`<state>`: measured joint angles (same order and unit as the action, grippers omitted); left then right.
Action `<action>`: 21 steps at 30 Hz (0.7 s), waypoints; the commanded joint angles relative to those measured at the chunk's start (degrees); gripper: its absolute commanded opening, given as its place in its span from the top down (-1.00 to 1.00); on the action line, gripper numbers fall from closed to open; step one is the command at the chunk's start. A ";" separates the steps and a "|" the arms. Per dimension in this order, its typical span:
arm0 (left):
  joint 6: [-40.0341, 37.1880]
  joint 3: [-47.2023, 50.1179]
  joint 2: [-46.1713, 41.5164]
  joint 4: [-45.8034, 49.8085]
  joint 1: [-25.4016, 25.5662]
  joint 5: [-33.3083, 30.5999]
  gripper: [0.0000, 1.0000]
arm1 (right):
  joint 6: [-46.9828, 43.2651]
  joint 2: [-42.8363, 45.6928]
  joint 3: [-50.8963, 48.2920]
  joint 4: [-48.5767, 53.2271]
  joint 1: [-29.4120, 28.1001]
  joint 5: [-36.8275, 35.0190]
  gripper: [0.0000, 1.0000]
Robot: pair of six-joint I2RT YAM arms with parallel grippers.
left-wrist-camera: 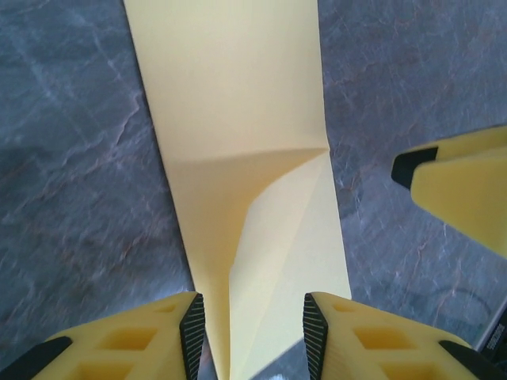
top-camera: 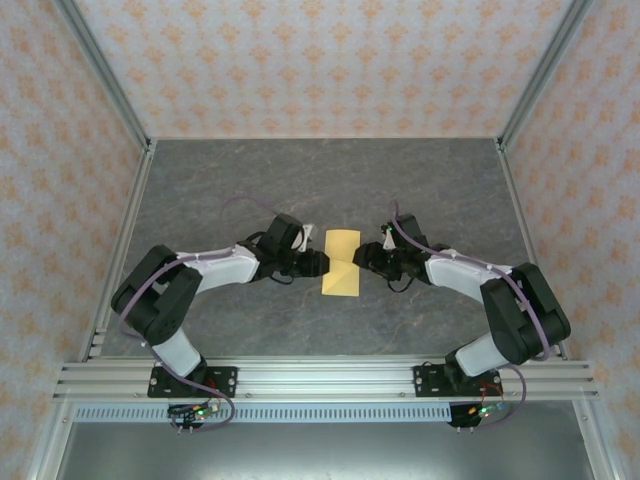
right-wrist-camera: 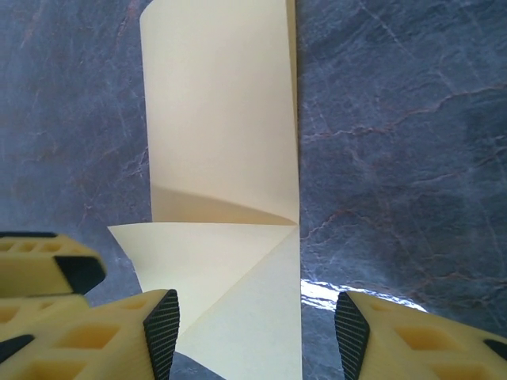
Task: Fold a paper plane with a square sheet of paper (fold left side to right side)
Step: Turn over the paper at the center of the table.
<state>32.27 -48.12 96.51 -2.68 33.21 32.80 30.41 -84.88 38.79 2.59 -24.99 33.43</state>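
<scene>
Paper: we see the thin yellow-orange folded sheet of paper [top-camera: 341, 262] lying flat mid-way on the grey marbled table [top-camera: 250, 180], between both claws.
Left claw [left-wrist-camera: 253, 317]: jaws parted, straddling the sheet's end, gripping nothing.
Right claw [right-wrist-camera: 255, 317]: part open, empty.

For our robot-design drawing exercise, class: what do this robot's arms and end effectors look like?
The left arm and right arm have rounded white and black links, each trailed by a purple cable. The left end effector and right end effector have blocky yellow fingers with hollow cells and black ribbed pads.
</scene>
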 commanded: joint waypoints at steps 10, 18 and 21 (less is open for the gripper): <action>-1.04 -6.59 6.37 -0.33 -0.29 -1.33 0.32 | -0.04 0.00 0.15 -1.49 -0.14 1.46 -0.16; -3.51 -6.31 5.13 2.27 -0.34 -3.64 0.78 | -0.09 -0.88 0.37 -2.06 -0.15 2.07 -0.16; -4.20 -5.67 3.73 3.05 -0.32 -5.00 0.86 | 0.39 -1.47 0.41 -2.97 -0.14 2.72 -0.17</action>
<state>30.11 -53.32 102.52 -1.98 33.21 30.79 30.41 -85.19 38.79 1.65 -24.99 35.11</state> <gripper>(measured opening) 0.078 0.584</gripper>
